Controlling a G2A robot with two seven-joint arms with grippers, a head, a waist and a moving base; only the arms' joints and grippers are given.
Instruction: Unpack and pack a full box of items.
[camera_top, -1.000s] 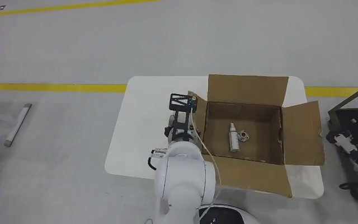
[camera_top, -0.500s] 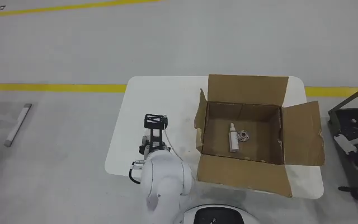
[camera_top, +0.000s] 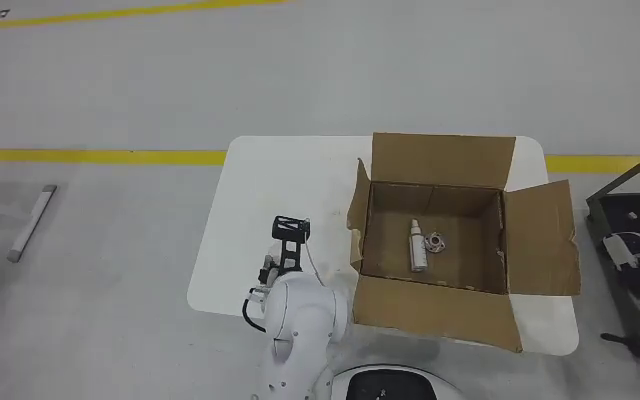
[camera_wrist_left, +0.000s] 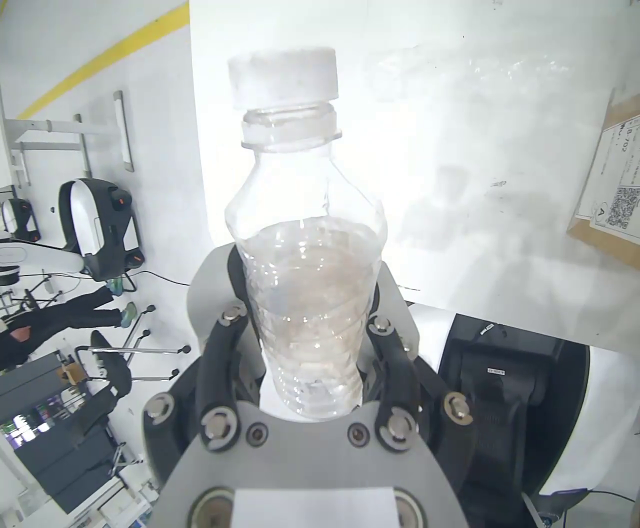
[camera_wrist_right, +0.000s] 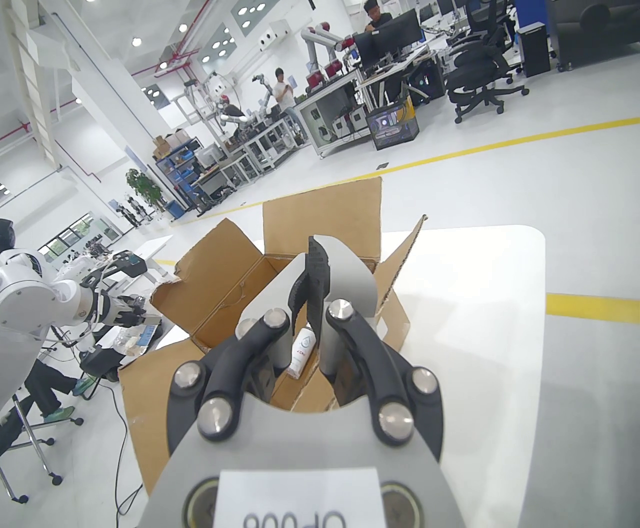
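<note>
Left claw clamped on water bottle. It has swung off the box edge and now sits over bare tabletop; set-down likely next. Right claw closed, empty. Spray bottle and small fitting still boxed.

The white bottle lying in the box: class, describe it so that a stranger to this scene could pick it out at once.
On the white table stands an open cardboard box. On its floor lie two things side by side; the white bottle is the long, slim one, next to a small roundish piece.
</note>
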